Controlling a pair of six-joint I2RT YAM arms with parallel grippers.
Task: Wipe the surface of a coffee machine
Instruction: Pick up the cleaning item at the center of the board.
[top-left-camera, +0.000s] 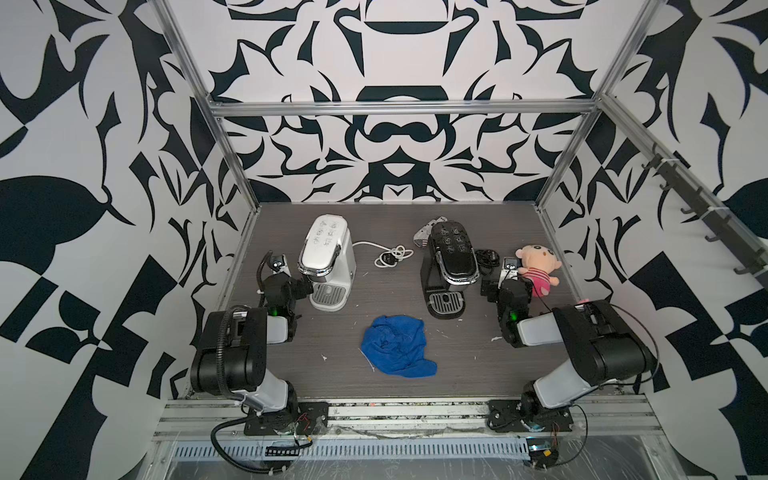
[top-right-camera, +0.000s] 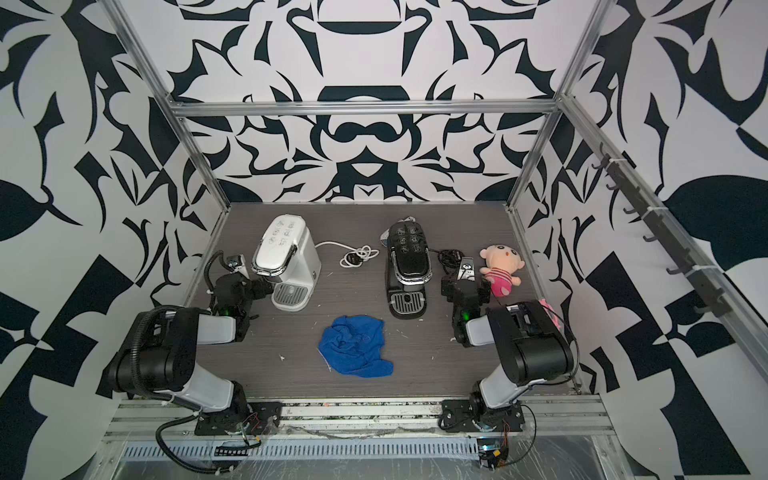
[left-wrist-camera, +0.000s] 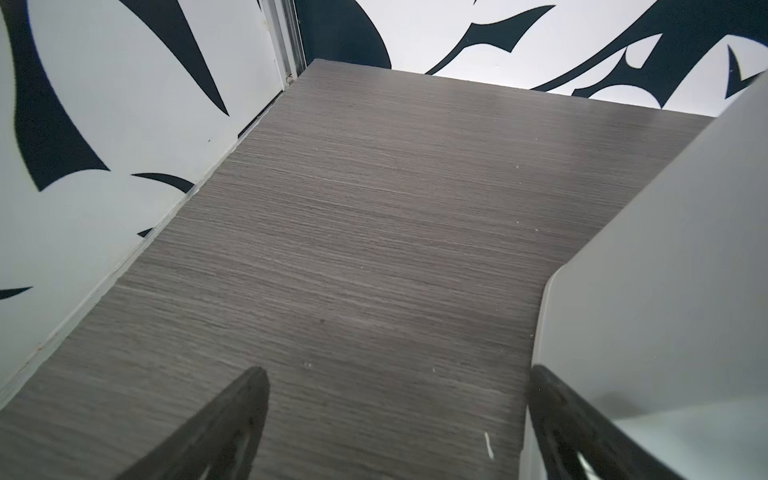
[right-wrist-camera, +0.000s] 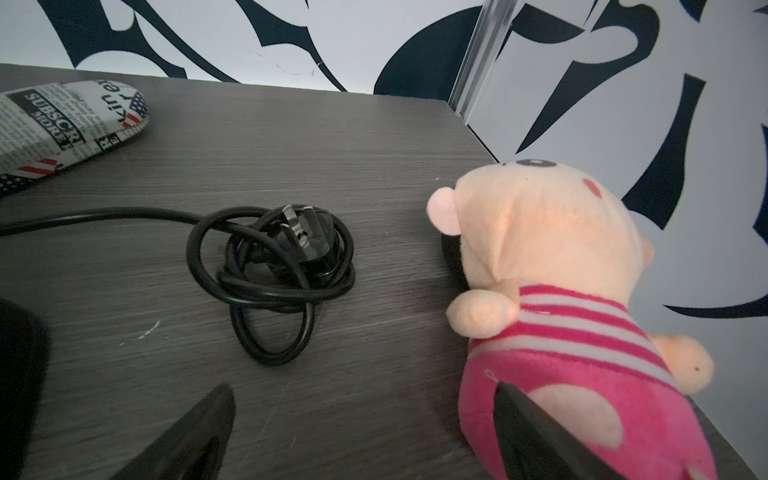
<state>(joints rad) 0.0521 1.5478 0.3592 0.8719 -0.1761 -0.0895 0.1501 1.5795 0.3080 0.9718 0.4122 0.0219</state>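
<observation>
1. Spanning the cell floor: grey wood-grain table (top-left-camera: 478, 374), both arms based at its 6 o'clock edge.
2. Left arm (top-left-camera: 232, 345) is folded at 8 o'clock. The left gripper (left-wrist-camera: 399, 374) has its jaws spread wide with nothing between them. It sits at 9 o'clock of the white coffee machine (top-left-camera: 328, 266), and one finger is just beside the machine's wall – can't tell if it touches.
3. Right arm (top-left-camera: 602, 349) is folded at 4 o'clock. The right gripper (right-wrist-camera: 363, 388) is likewise spread and empty, sitting between the black coffee machine (top-left-camera: 449, 270) and the plush doll (top-left-camera: 536, 266).
4. White machine stands upright at 10 o'clock, drip tray facing 6.
5. Black machine stands upright at 1 o'clock, facing the same way.
6. Blue cloth (top-left-camera: 397, 347) lies crumpled on the table at 6 o'clock – apart from both machines and both grippers.
7. Plush doll lies at 2 o'clock near the side wall.
8. Newsprint-pattern case (right-wrist-camera: 62, 124) sits at 12 o'clock of the black machine.
9. White cord (top-left-camera: 392, 255) is coiled between the machines. Black cord (right-wrist-camera: 270, 266) is coiled at 3 o'clock of the black machine.
</observation>
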